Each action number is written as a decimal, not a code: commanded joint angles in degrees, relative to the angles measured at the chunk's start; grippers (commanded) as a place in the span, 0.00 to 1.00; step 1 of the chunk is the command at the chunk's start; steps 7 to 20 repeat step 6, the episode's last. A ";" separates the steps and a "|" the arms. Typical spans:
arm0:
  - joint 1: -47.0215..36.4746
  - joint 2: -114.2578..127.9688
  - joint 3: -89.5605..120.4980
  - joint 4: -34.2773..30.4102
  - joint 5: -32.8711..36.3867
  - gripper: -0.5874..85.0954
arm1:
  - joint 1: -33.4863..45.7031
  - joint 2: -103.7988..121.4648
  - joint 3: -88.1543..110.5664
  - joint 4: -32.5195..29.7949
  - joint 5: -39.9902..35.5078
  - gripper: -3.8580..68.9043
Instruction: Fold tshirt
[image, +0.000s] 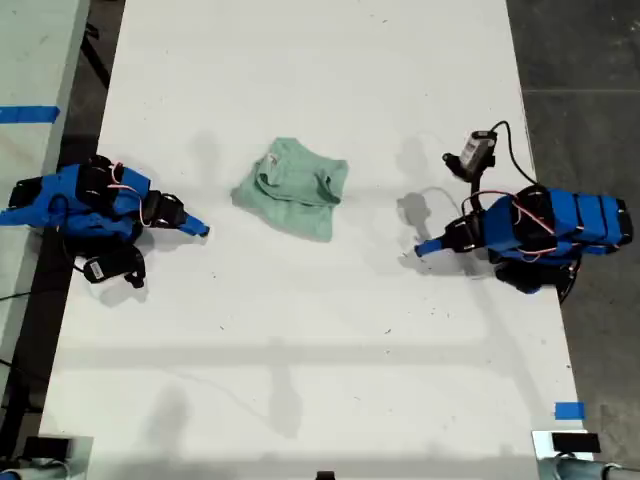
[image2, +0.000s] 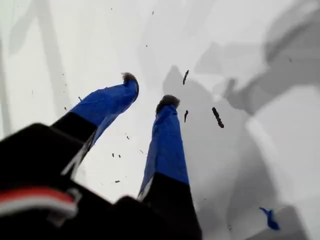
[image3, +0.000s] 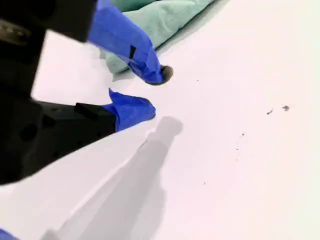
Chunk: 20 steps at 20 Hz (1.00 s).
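Blue-taped jaws of my second gripper (image3: 159, 91) stand parted with nothing between them, low over the white table (image: 300, 350). Just beyond their tips lies the tshirt (image3: 160, 20). Its nearest edge is close to the upper fingertip but apart from it, so the cloth lies ahead of this gripper and a little to one side of its line.

My first gripper (image2: 150, 90) is likewise parted and empty. Its wrist view shows only bare table, shadows, some dark specks and a scrap of blue tape (image2: 270, 218). No cloth is in its sight.

Further off, the exterior view places the tshirt (image: 292, 188) as a rumpled bundle, not laid flat, between the two arms. Its longer run goes roughly across from the exterior view's left to right. The arm at the exterior view's left (image: 90, 200) has its tip near the bundle's edge. The arm at the exterior view's right (image: 540, 228) stands well apart from it. The wrist views show that the left one is my second gripper and the right one my first.

Judgement: no fold is made. The next move is a short reach by my second gripper, which is the nearer, to the bundle's near edge.
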<state>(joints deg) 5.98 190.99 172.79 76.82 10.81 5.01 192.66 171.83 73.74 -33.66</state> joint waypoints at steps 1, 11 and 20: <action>2.64 -0.26 0.09 4.13 -0.53 0.07 | 0.53 0.26 -0.44 -1.49 -1.41 0.18; 3.16 -0.26 0.09 4.13 -0.53 0.07 | 0.53 0.26 -0.44 -1.49 -1.41 0.18; 3.16 -0.26 0.09 4.13 -0.53 0.07 | 0.53 0.26 -0.44 -1.49 -1.41 0.18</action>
